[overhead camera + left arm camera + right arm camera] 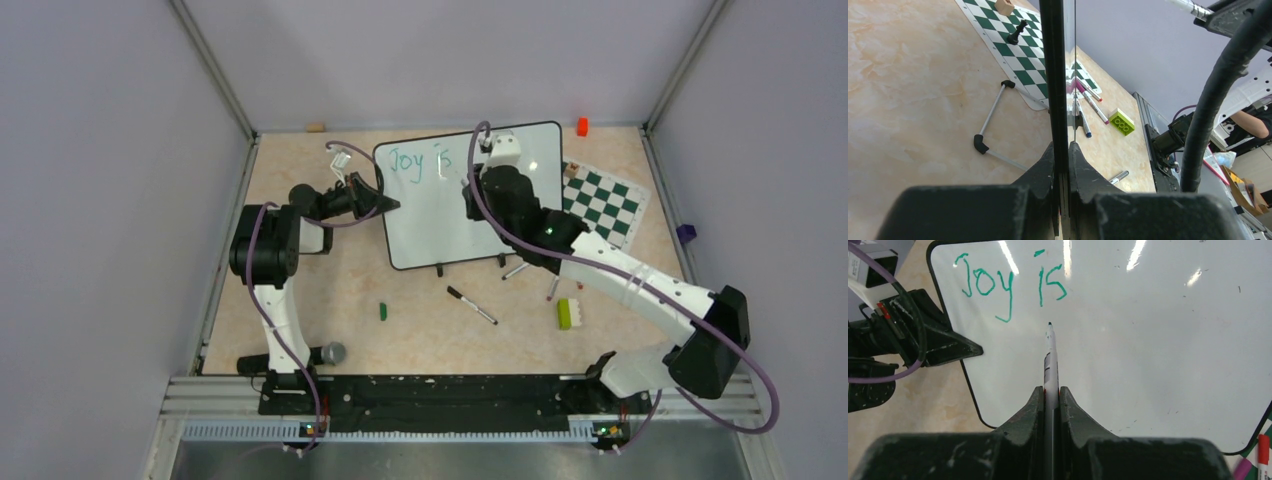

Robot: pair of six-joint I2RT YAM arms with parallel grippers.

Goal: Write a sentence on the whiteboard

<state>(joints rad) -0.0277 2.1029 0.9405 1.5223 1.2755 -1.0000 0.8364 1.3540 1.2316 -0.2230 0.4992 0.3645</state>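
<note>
Only "Joy is" txt [1011,290] on whiteboard [1148,365]

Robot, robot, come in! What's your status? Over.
Left tool shut on whiteboard edge. Right tool shut on marker. Sentence reads "Joy is", unfinished. Nothing blocking the tip.

Your table [340,290] is a beige marbled top. The whiteboard [440,230] stands on it, left edge at your left gripper [388,206], face under your right gripper [468,186]. Right of the right gripper lies the checkered chess mat [605,205]; beyond it, 1 orange block [582,126]. Nearer the bases than both grippers lie 1 black-and-white marker [471,306], 1 small green piece [382,311] and 1 yellow-green brick [565,314].
</note>
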